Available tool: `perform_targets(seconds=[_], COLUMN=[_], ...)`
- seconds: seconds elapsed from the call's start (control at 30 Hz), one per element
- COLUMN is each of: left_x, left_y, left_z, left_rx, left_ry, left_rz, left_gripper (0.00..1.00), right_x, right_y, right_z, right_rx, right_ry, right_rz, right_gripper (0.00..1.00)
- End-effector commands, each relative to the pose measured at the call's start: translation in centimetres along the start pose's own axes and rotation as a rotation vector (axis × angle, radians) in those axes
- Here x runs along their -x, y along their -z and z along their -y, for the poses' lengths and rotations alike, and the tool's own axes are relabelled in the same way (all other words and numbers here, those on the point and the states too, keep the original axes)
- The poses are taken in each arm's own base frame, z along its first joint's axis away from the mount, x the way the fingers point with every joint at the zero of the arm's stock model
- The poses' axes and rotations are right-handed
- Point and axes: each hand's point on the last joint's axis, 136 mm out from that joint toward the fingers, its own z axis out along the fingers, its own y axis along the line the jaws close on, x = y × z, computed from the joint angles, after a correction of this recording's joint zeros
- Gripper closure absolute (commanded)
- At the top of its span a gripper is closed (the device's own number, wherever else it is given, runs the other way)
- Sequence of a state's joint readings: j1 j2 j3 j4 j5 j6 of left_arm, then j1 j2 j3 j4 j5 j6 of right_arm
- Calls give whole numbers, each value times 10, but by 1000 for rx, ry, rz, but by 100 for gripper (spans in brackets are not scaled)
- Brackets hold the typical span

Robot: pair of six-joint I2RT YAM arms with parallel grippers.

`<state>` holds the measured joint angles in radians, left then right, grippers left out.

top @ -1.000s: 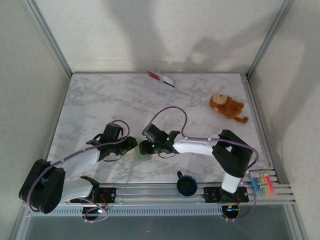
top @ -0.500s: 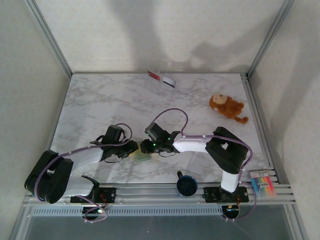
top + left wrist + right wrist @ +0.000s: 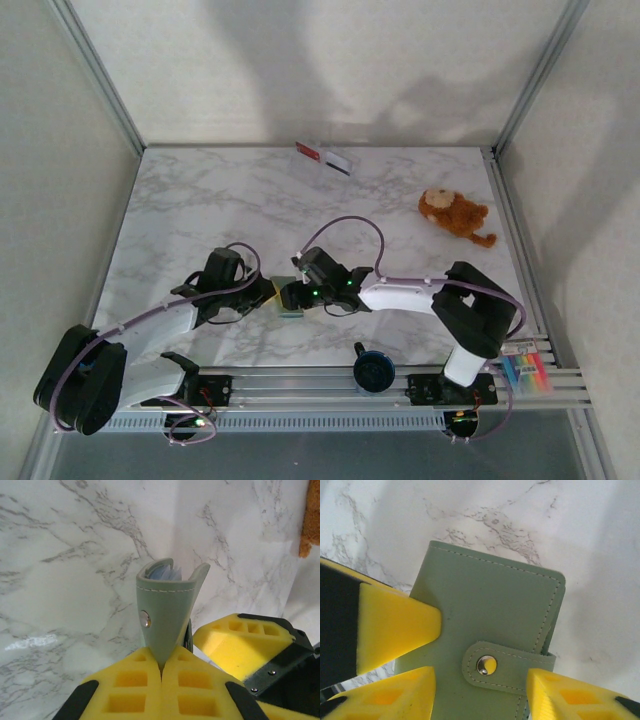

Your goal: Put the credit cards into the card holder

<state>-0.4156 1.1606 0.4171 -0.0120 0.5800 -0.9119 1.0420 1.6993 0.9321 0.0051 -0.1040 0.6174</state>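
worktop (image 3: 180, 210) | my left tool (image 3: 161, 667): clamped together on card holder (image 3: 165, 615), near front, on edge | my right tool (image 3: 481, 680): jaws apart astride its snap tab | credit cards (image 3: 325, 157): both at far edge, well apart from holder (none loaded; opening, fetching, inserting all remain, I judge)

**Inspector A:** Card holder (image 3: 167, 610), pinched in the left gripper (image 3: 161, 666)?
**Inspector B:** Matt grey-green leather-look skin, smooth, with pale stitching along the edge. The snap stud (image 3: 145, 619) just ahead of the fingertips is polished metal.
**A:** The pads (image 3: 200, 690)?
**B:** Yellow foam, matt, moulded in square cells, with black plastic behind.
**A:** Table (image 3: 60, 570) beyond the claw?
**B:** Smooth white marble pattern, grey veins, faint sheen.
**A:** Far to the claw's right?
**B:** Plush toy (image 3: 455, 215), brown pile cloth.
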Motion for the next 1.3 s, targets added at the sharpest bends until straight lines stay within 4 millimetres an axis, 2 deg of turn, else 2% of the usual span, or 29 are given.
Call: perform_targets(seconds=[0.0,0.1,0.13,0.3,0.4,0.47,0.53,0.6,0.63,0.83,1.0,1.1,1.17,1.27], left_x=[-2,-1,0,1,-1,-2,0,1,1,-1,-4,-9,-15,-19], left_y=[4,4,4,4,1,1,3,4,4,1,-4,-15,-25,-40], left_z=[23,26,25,19,14,14,13,12,13,6,14,24,28,37], left_rx=[-63,-65,-54,-31,-19,-24,-11,5,2,29,0,-7,10,9], left_ry=[7,0,2,6,19,20,14,4,2,-9,-30,-80,-112,-153], left_rz=[-24,-19,-16,-1,-13,-14,-1,3,-2,-13,-23,-50,-82,-103], left_gripper=[100,100,100,100,100,100,100,100,100,100,100,100,92,85], right_x=[-1,-12,-16,-26,-33,-32,-29,-25,-24,-21,-25,-23,-21,-17], right_y=[0,-11,-15,-13,-11,-4,9,20,27,58,76,87,95,106], right_z=[2,0,5,33,48,57,64,70,74,100,117,118,115,101], right_rx=[-90,-140,-184,-397,-469,-517,-560,-587,-595,-597,-568,-530,-501,-416], right_ry=[91,126,127,129,98,69,50,33,16,-118,-205,-201,-197,-168], right_rz=[-6,-29,-41,-29,-28,-13,17,46,58,100,98,115,126,152], right_gripper=[49,54,59,63,71,81,84,98,100,100,100,100,100,100])
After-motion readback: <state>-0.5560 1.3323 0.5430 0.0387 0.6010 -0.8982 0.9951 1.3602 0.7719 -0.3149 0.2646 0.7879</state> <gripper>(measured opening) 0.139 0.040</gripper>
